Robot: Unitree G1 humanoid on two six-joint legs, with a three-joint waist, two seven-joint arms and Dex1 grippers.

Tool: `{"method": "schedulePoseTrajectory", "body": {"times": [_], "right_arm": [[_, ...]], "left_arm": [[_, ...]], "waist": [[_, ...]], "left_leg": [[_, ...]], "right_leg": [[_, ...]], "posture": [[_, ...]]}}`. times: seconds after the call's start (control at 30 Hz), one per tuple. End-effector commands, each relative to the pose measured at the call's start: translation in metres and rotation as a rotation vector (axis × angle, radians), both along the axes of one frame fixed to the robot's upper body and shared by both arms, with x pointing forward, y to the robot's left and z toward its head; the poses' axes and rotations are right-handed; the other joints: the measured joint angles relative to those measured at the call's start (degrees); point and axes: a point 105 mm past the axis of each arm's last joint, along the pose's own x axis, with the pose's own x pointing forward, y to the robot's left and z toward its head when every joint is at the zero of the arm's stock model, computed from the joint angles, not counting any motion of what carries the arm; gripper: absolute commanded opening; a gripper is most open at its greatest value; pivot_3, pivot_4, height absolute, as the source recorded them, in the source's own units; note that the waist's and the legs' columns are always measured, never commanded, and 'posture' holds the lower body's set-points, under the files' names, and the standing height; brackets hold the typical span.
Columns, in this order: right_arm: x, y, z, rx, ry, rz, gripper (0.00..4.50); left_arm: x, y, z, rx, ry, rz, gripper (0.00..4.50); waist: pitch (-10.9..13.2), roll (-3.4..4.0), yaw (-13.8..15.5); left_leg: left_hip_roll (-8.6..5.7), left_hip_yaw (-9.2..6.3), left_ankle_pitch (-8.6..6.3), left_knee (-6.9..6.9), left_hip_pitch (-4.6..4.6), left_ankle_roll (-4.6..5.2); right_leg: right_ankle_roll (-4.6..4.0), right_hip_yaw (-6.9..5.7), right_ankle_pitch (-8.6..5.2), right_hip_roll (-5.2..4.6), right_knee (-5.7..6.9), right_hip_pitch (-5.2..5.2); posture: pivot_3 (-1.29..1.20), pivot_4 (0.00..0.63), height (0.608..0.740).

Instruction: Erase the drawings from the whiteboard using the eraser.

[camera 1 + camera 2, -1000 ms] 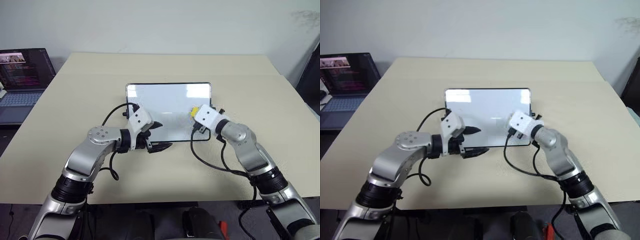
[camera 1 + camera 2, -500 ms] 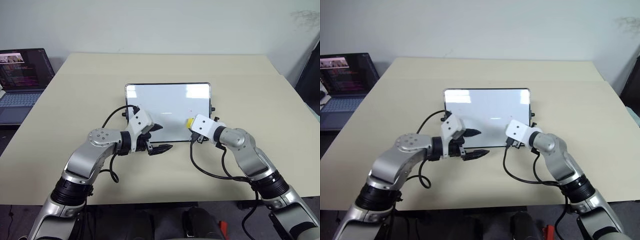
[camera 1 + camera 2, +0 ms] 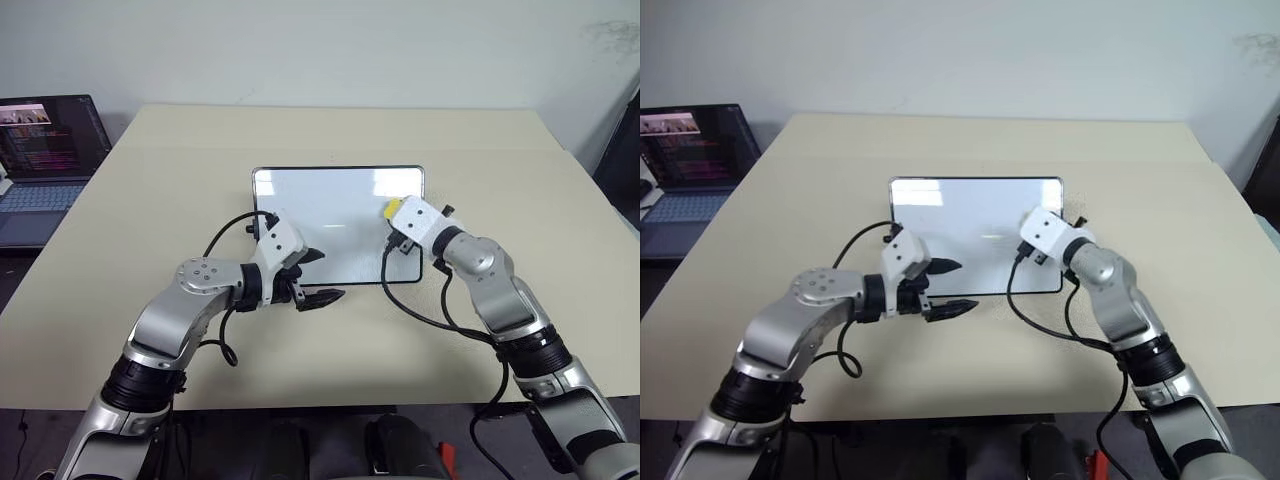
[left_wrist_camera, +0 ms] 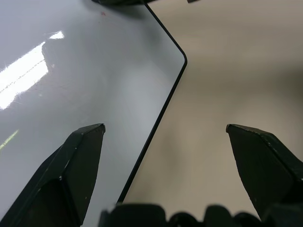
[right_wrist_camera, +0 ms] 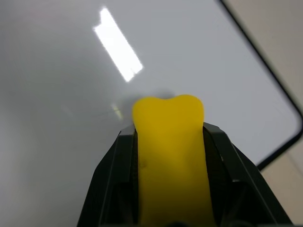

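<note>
laptop [image 3: 45,150]: off the table at 9 o'clock, lid up, no part in the job.
left gripper [image 3: 312,273]: my fingers spread wide and empty, hovering over the board's near edge at 7 o'clock; it has not moved in the last second.
whiteboard [image 3: 330,205]: flat at the table's centre, glossy and nearly all white.
drawings [image 4: 103,13]: I see only one tiny red fleck left; half a second ago a red dot showed mid-board, right of centre.
eraser [image 5: 169,151]: yellow block pinched tight in my right fingers, over the board's 3 o'clock side.
right gripper [image 3: 392,215]: clamped on the eraser; it has swung from the near edge back up to 3 o'clock.
meaning: wiping looks almost done; I judge one more pass over any leftover fleck remains.
</note>
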Motion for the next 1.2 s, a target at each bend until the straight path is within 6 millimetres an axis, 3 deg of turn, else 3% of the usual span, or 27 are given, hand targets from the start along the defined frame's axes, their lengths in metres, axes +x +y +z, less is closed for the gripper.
{"method": "schedulePoseTrajectory", "body": {"times": [0.03, 0.17, 0.33, 0.4, 0.53, 0.73, 1.0, 1.2], "right_arm": [[-0.014, 0.004, -0.027, -0.045, 0.131, 0.045, 1.41], [-0.01, 0.005, -0.02, -0.041, 0.082, 0.024, 1.41], [0.012, -0.005, 0.021, 0.033, -0.135, -0.091, 1.41], [0.014, -0.005, 0.028, 0.047, -0.165, -0.097, 1.41], [0.01, 0.0, 0.016, 0.031, -0.11, -0.064, 1.41], [-0.011, 0.015, -0.014, -0.07, 0.031, 0.086, 1.41], [-0.009, 0.004, 0.003, 0.058, 0.003, 0.006, 1.41], [-0.032, -0.026, 0.017, 0.317, 0.087, -0.095, 1.41]], "left_arm": [[-0.005, -0.005, 0.011, -0.016, -0.045, -0.032, 4.5], [-0.006, -0.005, 0.011, -0.017, -0.042, -0.034, 4.5], [-0.006, -0.006, 0.011, -0.017, -0.041, -0.035, 4.5], [-0.007, -0.006, 0.01, -0.017, -0.04, -0.035, 4.5], [-0.007, -0.006, 0.01, -0.017, -0.039, -0.036, 4.5], [-0.007, -0.005, 0.01, -0.018, -0.037, -0.035, 4.5], [-0.007, -0.011, 0.014, -0.021, -0.05, -0.084, 4.5], [-0.012, -0.023, 0.022, -0.044, -0.071, -0.172, 4.5]], "waist": [[0.0, 0.0, -0.12], [0.0, 0.0, -0.13], [0.0, 0.0, -0.1], [0.0, 0.0, -0.01], [0.0, 0.0, -0.01], [0.0, 0.0, -0.11], [0.01, 0.0, 0.0], [0.01, 0.01, 0.44]], "left_leg": [[0.0, 0.01, 0.0, 0.0, 0.01, 0.0], [0.0, 0.01, 0.01, 0.02, 0.07, 0.01], [-0.01, 0.02, 0.02, 0.02, 0.07, 0.01], [-0.01, 0.02, 0.02, 0.02, 0.04, 0.0], [-0.02, 0.02, 0.01, -0.01, -0.04, 0.0], [-0.01, 0.01, 0.0, -0.01, -0.02, 0.01], [-0.01, 0.0, 0.01, 0.0, -0.02, 0.0], [-0.04, -0.04, -0.01, -0.01, -0.18, -0.01]], "right_leg": [[0.0, 0.01, 0.0, 0.0, 0.01, 0.0], [-0.01, 0.01, 0.01, 0.0, 0.05, 0.01], [-0.01, 0.02, 0.02, 0.01, 0.06, 0.01], [-0.01, 0.01, 0.02, 0.01, 0.05, 0.0], [-0.02, 0.02, 0.01, 0.0, -0.01, -0.02], [0.0, 0.0, -0.01, 0.0, -0.01, -0.02], [0.01, -0.02, 0.0, 0.01, 0.02, -0.02], [-0.05, -0.06, 0.02, -0.01, -0.04, -0.08]], "posture": [[0.0, 0.15, 0.74], [0.0, 0.15, 0.74], [0.0, 0.15, 0.74], [0.0, 0.15, 0.74], [0.0, 0.15, 0.74], [0.0, 0.15, 0.74], [0.0, 0.15, 0.74], [0.0, 0.15, 0.74]]}}
